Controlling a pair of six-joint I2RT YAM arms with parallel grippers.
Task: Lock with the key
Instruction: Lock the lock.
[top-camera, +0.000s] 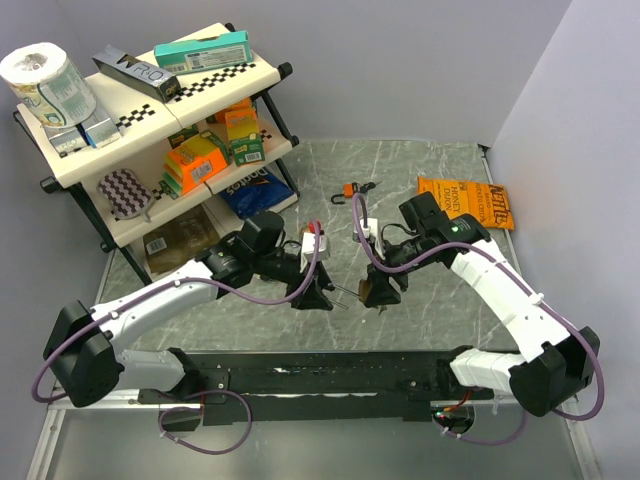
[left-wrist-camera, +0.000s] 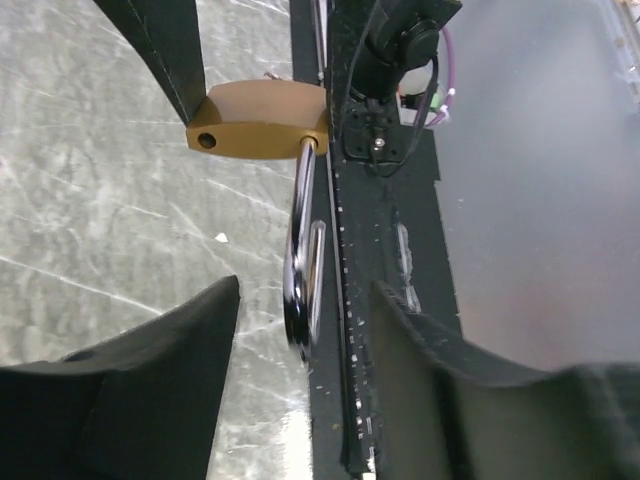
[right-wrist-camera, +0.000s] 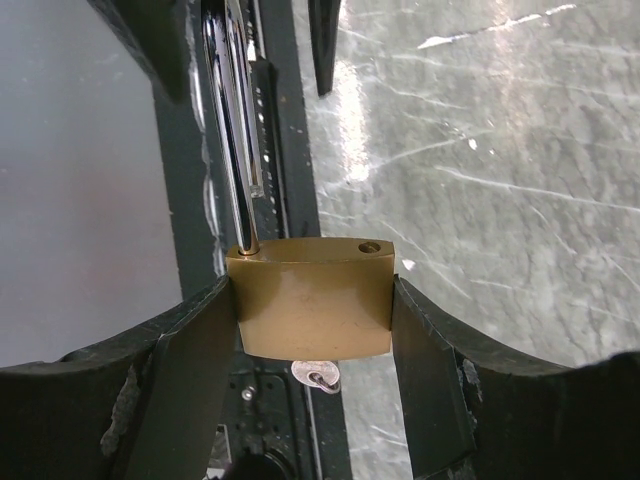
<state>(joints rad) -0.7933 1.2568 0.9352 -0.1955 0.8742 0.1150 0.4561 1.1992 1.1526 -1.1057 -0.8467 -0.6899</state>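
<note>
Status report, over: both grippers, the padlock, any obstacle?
Right gripper shut on padlock body. Left gripper open around the unlatched shackle, no contact. No obstacle seen.

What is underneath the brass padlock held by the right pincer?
A small silvery piece, perhaps a key, peeks out below the padlock; the lock's body hides the rest.

An orange crinkled snack bag (top-camera: 466, 201) lying on the grey marbled tabletop (top-camera: 420, 160) is showing "HONEY DIJON" in dark letters, with "KETTLE" running sideways at its right end. A blue chip bag (top-camera: 255, 190) on the lowest level of the cream shelf rack (top-camera: 265, 72) is showing what looks like "Doritos", upside down. A long dark grey carton (top-camera: 135, 72) on the top shelf is carrying large white letters that cannot be read.
</note>
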